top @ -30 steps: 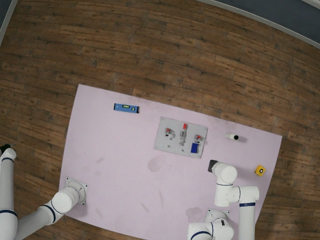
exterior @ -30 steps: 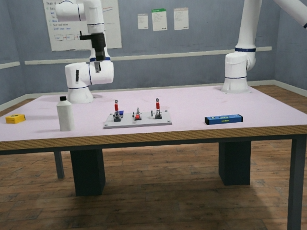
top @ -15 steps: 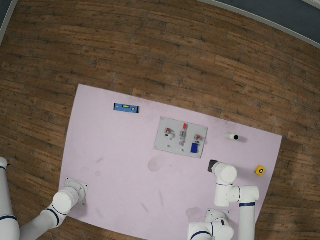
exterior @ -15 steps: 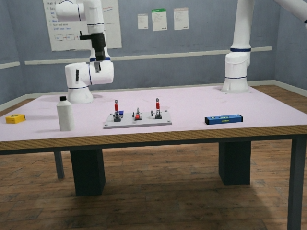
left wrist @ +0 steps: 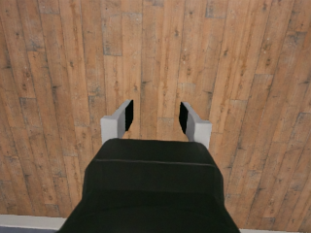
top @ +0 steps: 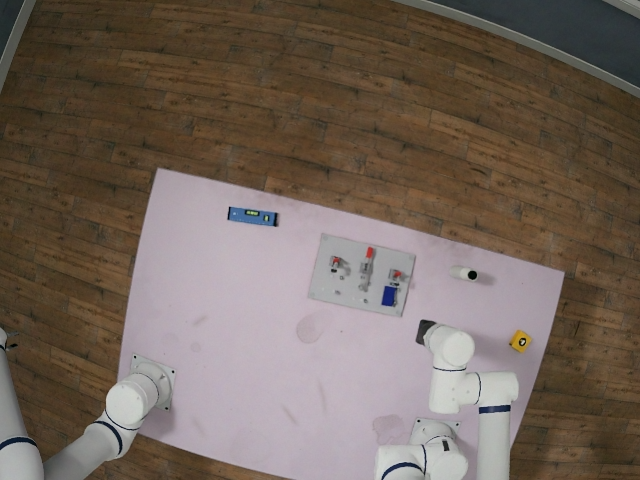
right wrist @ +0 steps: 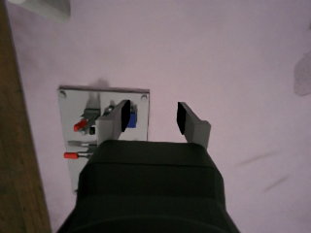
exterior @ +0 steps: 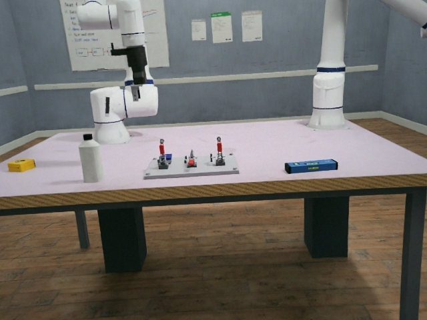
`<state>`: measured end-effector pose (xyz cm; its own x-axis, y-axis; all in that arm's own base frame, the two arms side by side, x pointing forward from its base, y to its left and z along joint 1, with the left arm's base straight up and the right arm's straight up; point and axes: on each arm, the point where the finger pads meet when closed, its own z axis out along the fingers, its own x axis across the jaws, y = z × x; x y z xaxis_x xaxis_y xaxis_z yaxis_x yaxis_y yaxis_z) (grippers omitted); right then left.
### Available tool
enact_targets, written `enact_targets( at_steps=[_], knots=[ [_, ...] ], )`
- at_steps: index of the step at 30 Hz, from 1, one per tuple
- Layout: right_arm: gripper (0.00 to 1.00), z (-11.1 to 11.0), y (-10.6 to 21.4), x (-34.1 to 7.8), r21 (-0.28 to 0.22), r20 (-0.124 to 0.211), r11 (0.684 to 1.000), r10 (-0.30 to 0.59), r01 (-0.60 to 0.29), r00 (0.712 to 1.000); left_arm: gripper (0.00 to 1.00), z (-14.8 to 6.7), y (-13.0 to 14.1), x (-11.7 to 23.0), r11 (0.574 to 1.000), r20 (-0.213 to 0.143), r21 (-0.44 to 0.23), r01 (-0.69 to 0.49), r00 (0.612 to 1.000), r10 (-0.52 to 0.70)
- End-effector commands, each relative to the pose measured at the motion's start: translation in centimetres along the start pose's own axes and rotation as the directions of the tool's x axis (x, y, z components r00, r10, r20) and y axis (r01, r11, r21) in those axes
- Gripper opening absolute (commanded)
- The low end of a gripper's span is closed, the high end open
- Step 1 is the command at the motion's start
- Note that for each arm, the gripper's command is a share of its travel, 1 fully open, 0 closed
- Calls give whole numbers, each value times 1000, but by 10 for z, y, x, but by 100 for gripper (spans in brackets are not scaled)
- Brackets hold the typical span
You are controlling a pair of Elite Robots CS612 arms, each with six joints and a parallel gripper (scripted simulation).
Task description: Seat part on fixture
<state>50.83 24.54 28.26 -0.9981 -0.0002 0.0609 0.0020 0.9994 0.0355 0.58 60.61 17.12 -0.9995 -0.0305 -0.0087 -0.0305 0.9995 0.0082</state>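
Blue block [top: 389, 296] [exterior: 168, 157] [right wrist: 132, 120] is on the grey fixture plate [top: 320, 268] [exterior: 193, 172] [right wrist: 72, 109], near one short end of it. The pads and the contact with the stop block and the side blocks are too small to see, so I cannot tell if the block is lying flat. Just beside the block stands an outer toggle clamp [top: 396, 274] [exterior: 161, 149] [right wrist: 80, 125] with a red handle, which points upward. The middle toggle clamp [top: 369, 253] [exterior: 194, 163] [right wrist: 71, 155] has its red handle low, and the other outer toggle clamp [top: 336, 260] [exterior: 219, 147] has its handle upright too.

The right end effector [top: 424, 332] [exterior: 136, 98] [right wrist: 154, 111] hangs above the worktop [top: 232, 310] [exterior: 258, 145] [right wrist: 233, 63], apart from the plate; its fingers are wide open and nothing is between them. The white bottle [top: 463, 273] [exterior: 91, 161] [right wrist: 44, 7] with black cap stands upright near the plate, on the side of the blue block. Farther on this side is the yellow tape measure [top: 520, 341] [exterior: 21, 165]. The blue spirit level [top: 252, 216] [exterior: 311, 166] lies on the opposite side of the plate. The left end effector [top: 12, 342] [left wrist: 156, 110] is outside the worktop, above the wooden floor [top: 289, 103] [exterior: 220, 275] [left wrist: 160, 49], and it is also fully open, without any object.
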Motion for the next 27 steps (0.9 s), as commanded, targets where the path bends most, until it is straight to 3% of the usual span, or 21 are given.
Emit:
enact_targets(
  at_steps=[1,27],
  knots=[
    [100,-1,0,-1,0,2,1000,0,0,1000,100,-4,0,12,1000,-5,4,-3,1000,4],
    [100,0,1,-2,1,3,1000,-30,30,1000,100,-6,-2,21,1000,-9,8,-6,1000,6]
  ],
)
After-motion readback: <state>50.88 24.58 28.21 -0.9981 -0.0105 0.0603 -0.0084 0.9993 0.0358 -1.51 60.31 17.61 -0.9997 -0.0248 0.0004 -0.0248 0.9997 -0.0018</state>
